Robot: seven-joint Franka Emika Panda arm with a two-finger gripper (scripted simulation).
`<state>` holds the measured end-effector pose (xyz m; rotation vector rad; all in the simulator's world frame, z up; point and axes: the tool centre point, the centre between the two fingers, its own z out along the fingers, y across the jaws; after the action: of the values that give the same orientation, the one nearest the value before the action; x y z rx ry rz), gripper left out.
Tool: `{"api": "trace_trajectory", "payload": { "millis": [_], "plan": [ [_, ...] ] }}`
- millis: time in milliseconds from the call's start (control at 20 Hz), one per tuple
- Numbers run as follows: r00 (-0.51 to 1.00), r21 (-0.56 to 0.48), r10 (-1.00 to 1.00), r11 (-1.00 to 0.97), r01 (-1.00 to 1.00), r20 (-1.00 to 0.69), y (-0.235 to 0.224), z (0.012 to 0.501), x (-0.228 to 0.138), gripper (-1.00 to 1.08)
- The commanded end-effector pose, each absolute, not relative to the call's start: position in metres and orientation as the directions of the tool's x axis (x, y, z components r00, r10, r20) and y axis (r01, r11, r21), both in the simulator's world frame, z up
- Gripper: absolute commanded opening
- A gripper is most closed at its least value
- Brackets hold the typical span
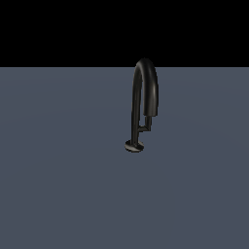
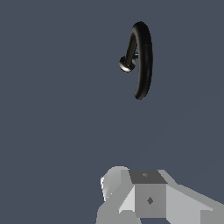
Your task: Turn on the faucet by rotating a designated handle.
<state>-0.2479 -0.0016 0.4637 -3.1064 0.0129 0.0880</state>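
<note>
The grey table (image 1: 58,194) spread flat under everything. On it stood the glossy black faucet (image 1: 146,87), toward the exterior view's right of centre, its arched spout rising from a small round base disc (image 1: 134,145). The slim handle (image 1: 147,121) hung beside the stem — joined by a tiny side arm. The tool (image 2: 146,197) sat well apart from the faucet, touching nothing — whether released or clenched I could not tell.
</note>
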Motion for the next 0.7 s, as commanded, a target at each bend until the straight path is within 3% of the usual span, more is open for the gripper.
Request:
{"api": "trace_trajectory", "payload": {
  "millis": [0, 650],
  "plan": [
    [0.998, -0.034, -0.007, -0.999, -0.009, -0.057, -0.002, 0.464, -0.248, -1.00],
    [0.992, -0.078, -0.057, -0.995, -0.066, -0.114, -0.002, 0.461, -0.226, -1.00]
  ]
}}
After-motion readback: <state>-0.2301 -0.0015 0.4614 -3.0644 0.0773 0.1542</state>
